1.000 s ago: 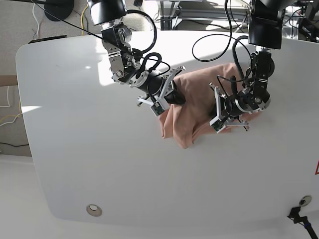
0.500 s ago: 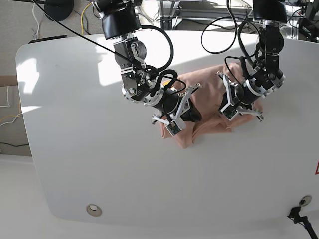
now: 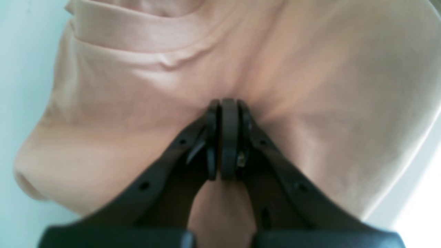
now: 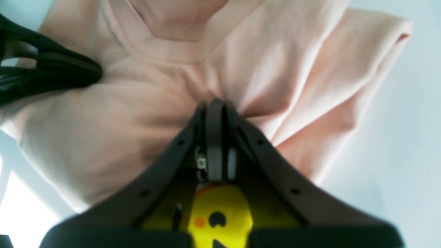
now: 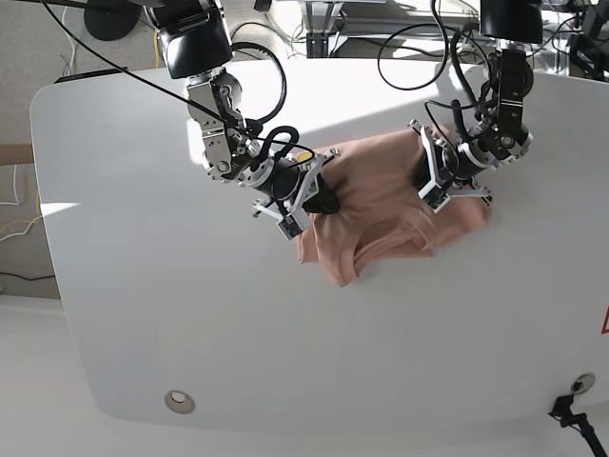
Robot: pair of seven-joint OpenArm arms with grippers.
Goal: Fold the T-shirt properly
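Note:
The salmon-pink T-shirt lies bunched in the middle of the white table, its collar band showing toward the front. My right gripper is on the shirt's left side, shut on a pinch of fabric. A yellow cartoon print peeks out below its fingers. My left gripper is on the shirt's right side, also shut on a fold of cloth. In the left wrist view the T-shirt fills the frame with the collar seam at the top. The left gripper's black fingers show in the right wrist view.
A round metal grommet sits near the table's front left edge. Cables and stands crowd the floor behind the far edge. A red marking shows at the right border.
Both grippers, still holding the shirt, have moved toward the far side of the table. The right arm shifted a little, with the cloth still bunched between them.

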